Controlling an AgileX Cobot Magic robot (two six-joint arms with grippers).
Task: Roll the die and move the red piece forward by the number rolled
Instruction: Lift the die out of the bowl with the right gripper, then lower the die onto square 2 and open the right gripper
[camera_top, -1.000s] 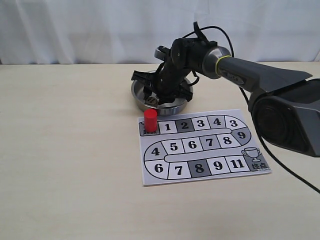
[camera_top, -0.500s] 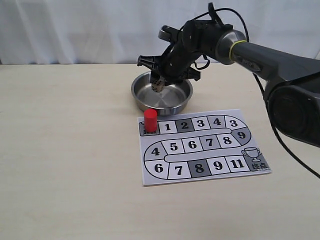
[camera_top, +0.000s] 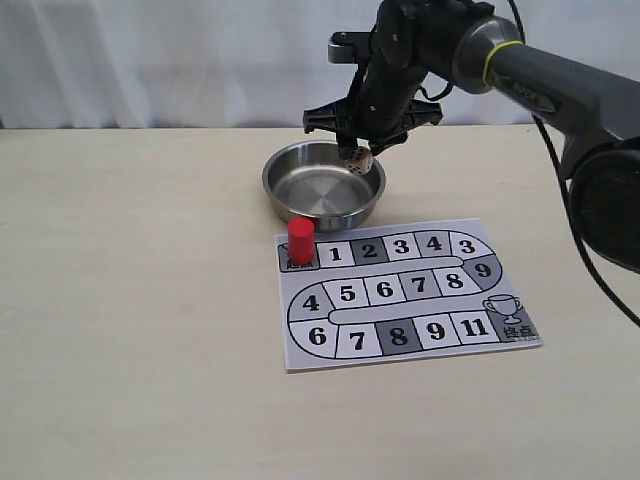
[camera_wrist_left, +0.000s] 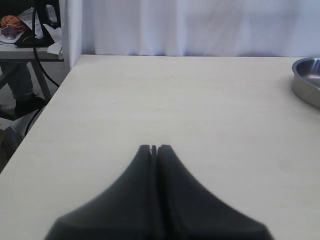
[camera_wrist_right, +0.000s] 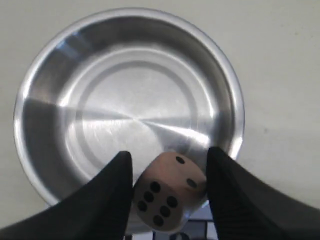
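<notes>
My right gripper (camera_top: 360, 152) hangs above the right rim of the steel bowl (camera_top: 290, 199), shut on the pale beige die (camera_top: 358, 157). In the right wrist view the die (camera_wrist_right: 169, 196) sits tilted between the two dark fingers (camera_wrist_right: 112, 190), over the near rim of the bowl (camera_wrist_right: 30, 80). The red piece (camera_top: 301, 241) stands upright on the start square at the upper left corner of the number board (camera_top: 400, 345). My left gripper (camera_wrist_left: 154, 148) is shut on nothing, well above bare table, and does not appear in the exterior view.
The bowl's rim (camera_wrist_left: 306, 82) shows at the edge of the left wrist view. The table's left edge (camera_wrist_left: 50, 95) drops off to a cluttered floor. A white curtain closes the back.
My right gripper has risen out of the bowl with the die and shifted right, from inside the bowl to above its right rim. The red piece has not moved.
</notes>
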